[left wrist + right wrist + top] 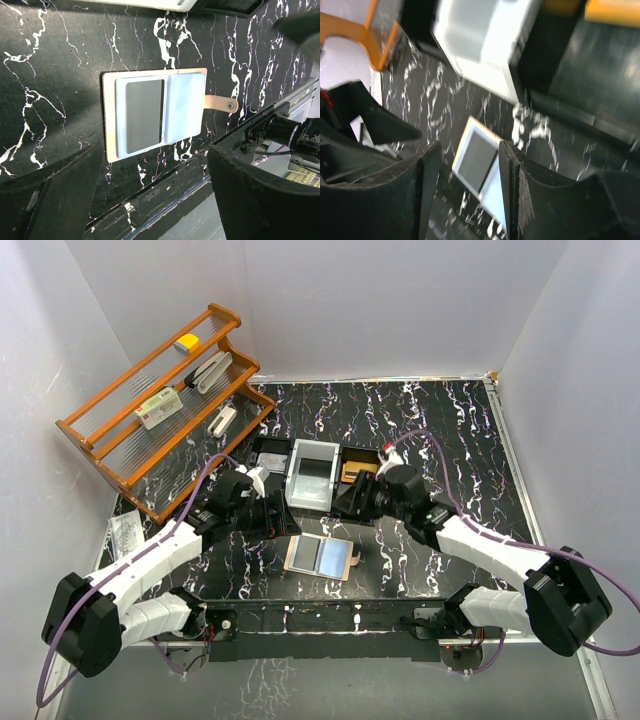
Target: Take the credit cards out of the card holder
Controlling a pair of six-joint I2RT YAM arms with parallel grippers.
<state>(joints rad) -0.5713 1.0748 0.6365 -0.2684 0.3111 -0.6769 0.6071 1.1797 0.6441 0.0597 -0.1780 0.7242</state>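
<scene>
Two grippers were seen hovering over a black, white-veined table (450, 440), one at each front corner of a black-and-grey three-compartment tray (297, 480). The left gripper (155, 147) was held just in front of the tray's left compartment, its jaws spread wide with nothing between them. The right gripper (470, 147) was held just in front of the tray's right compartment; in the blurred right wrist view its jaws were seen parted as well, and nothing was pinched. The card holder (320, 556) was laid open and flat on the table in front of the tray's middle compartment, on the side nearer the arm bases, between the two grippers and touched by neither. A blue-grey credit card (144, 116) was tucked in one of its inner pockets, the pocket farther from the snap tab (220, 104); the other pocket was seen as a pale, cloudy sleeve, and whether a card was kept there could not be told. The tab was stretched out flat beyond the holder's edge. Orange-brown credit cards (352, 472) were lying in the tray's right compartment; their number could not be made out. A wooden rack (100, 440) was set to the left of and behind the tray, and a white labelled box (160, 408) was lying on one of its shelves.
</scene>
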